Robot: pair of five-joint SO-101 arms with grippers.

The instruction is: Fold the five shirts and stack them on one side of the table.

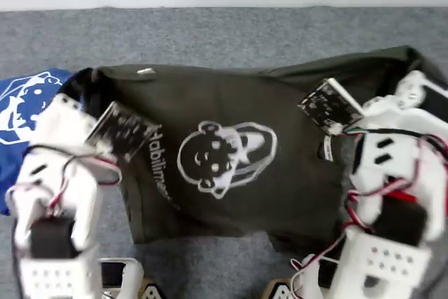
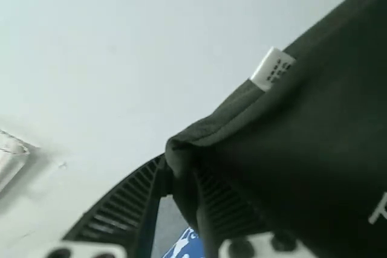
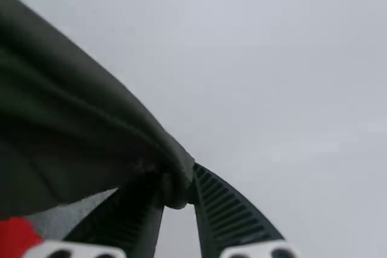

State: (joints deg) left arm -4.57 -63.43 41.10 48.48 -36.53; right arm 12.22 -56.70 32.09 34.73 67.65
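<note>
A dark olive cotton shirt with a white cartoon print (image 1: 280,194) is spread over the grey felt-like worktop (image 1: 210,33). The left jaws are clamped on a bunched fold at one end of its far edge, and the right jaws on the other end. A blue, white-printed shirt (image 1: 21,103) lies just beside the olive shirt's left-arm side.

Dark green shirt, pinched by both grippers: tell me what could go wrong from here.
1. The left gripper and right gripper each pinch only a small bunch of the dark green shirt, so an edge could slip out.
2. The blue shirt lies right beside the left arm and may get dragged along.
</note>
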